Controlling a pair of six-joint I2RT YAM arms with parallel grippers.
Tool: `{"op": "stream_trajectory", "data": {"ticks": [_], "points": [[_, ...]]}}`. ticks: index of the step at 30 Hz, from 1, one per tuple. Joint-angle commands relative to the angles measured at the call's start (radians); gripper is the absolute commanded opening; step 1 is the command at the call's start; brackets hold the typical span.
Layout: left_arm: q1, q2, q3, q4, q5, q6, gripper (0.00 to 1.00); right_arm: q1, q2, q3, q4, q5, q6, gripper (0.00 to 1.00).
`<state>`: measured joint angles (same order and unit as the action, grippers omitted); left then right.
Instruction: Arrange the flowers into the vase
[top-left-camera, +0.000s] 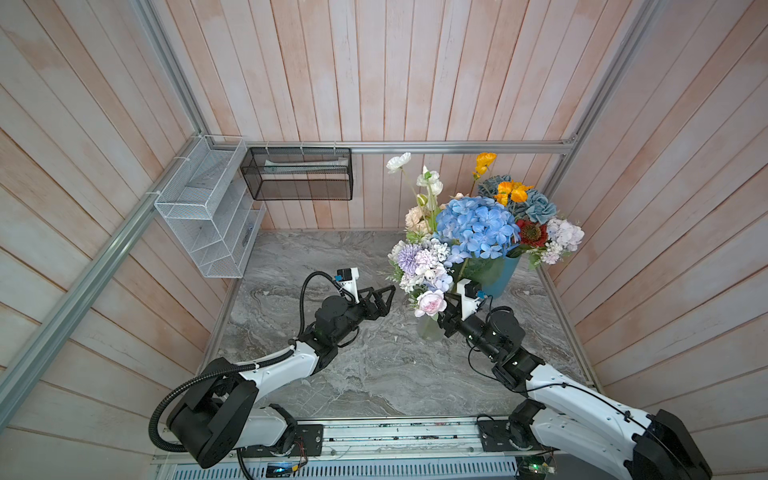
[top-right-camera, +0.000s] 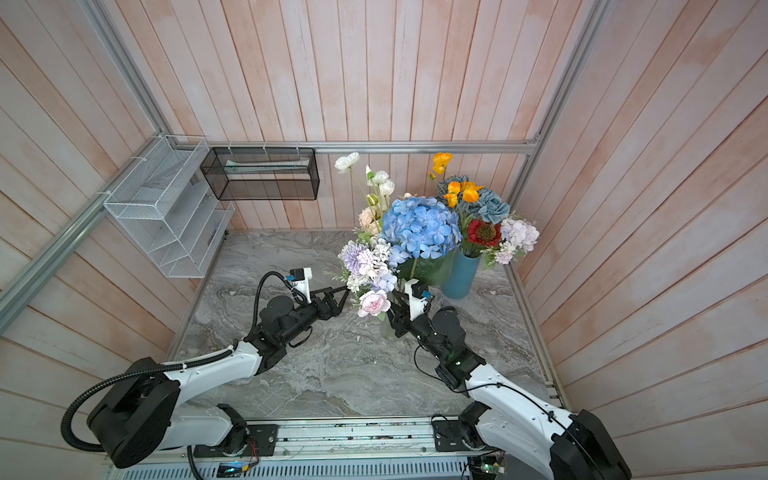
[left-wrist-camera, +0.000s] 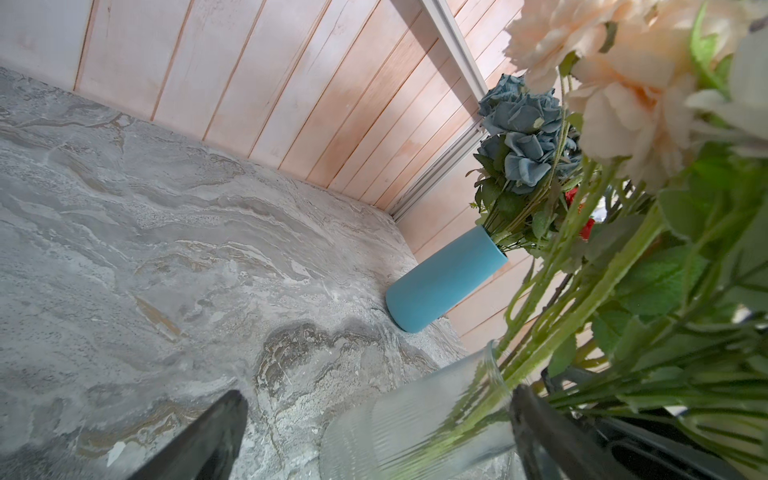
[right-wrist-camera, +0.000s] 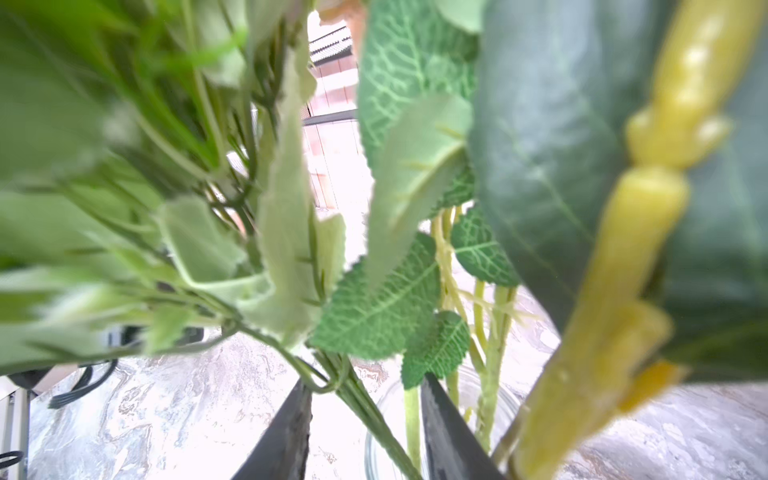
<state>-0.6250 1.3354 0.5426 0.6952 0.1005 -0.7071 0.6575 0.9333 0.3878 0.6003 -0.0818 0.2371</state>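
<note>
Nearest the lens, the right arm (top-left-camera: 582, 409) and left arm (top-left-camera: 278, 363) reach up from the bottom of the frame over the marble table (top-left-camera: 374, 374). The flowers (top-left-camera: 476, 226) all stand right of centre, split between a glass vase (top-left-camera: 428, 330) and a blue vase (top-left-camera: 505, 276) up and right of it. Right gripper (right-wrist-camera: 365, 399) sits at the glass one's mouth, jaws partway apart, a thin stem (right-wrist-camera: 376, 419) loose between them; left gripper (top-left-camera: 387, 297) is wide open, empty. Looks like the release step; next, back straight out without snagging leaves.
</note>
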Motion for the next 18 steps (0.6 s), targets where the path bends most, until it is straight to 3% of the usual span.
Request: {"op": "stream_trajectory", "data": {"ticks": [1,18], "points": [[-0.007,0.007,0.023,0.006,0.016,0.02,1.0,0.005,-0.021,0.049,-0.011,-0.021,0.009,0.44],[-0.069,0.077,0.19,-0.008,0.112,0.026,1.0,0.066,0.032,0.112,0.004,0.058,-0.102,0.43]]}}
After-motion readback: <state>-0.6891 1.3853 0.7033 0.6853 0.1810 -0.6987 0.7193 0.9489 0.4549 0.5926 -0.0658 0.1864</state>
